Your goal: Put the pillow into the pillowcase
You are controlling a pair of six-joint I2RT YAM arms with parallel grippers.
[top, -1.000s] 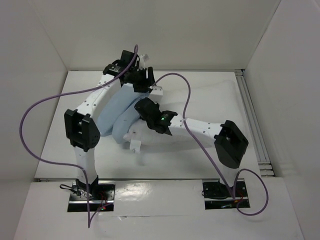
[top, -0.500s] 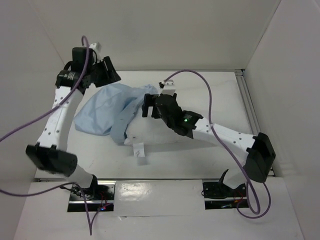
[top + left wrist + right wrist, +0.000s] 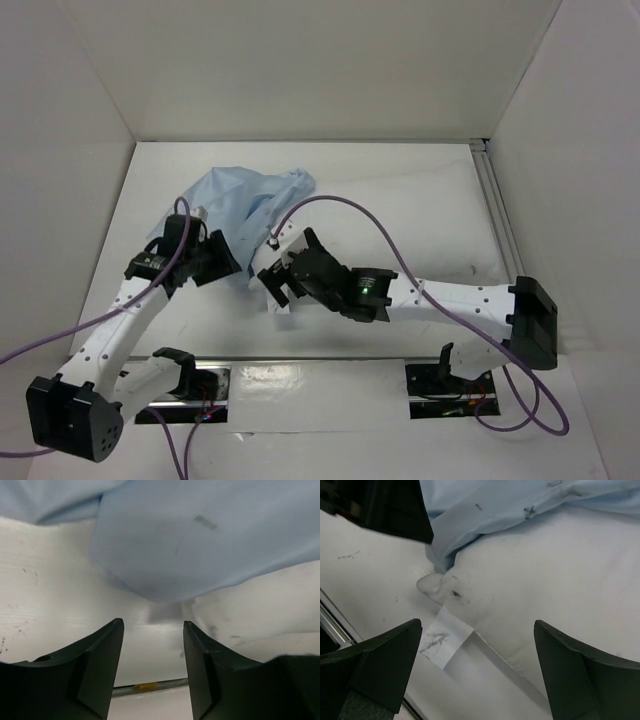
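Observation:
The light blue pillowcase (image 3: pixel 250 200) lies crumpled at the back left, draped over the left end of the white pillow (image 3: pixel 400 240). My left gripper (image 3: pixel 225 262) sits low at the pillowcase's near-left edge. In the left wrist view the left gripper (image 3: pixel 152 625) is open over bare table, with the pillowcase (image 3: pixel 200 540) just ahead of it. My right gripper (image 3: pixel 280 280) hovers over the pillow's near-left corner. In the right wrist view the right gripper (image 3: pixel 477 630) is wide open above the pillow (image 3: pixel 545 580) and its white tag (image 3: pixel 445 640). The pillowcase (image 3: pixel 485 505) overlaps the corner.
White walls close in the table at the back and sides. A metal rail (image 3: pixel 500 220) runs along the right edge. Purple cables (image 3: pixel 340 205) arc above the pillow. The left gripper's black body (image 3: pixel 385 505) shows close by in the right wrist view.
The left arm swung down from the back left to the pillowcase's near edge. The right arm pulled back toward the pillow's near corner with its jaws opened wide. The pillowcase spread out toward the left.

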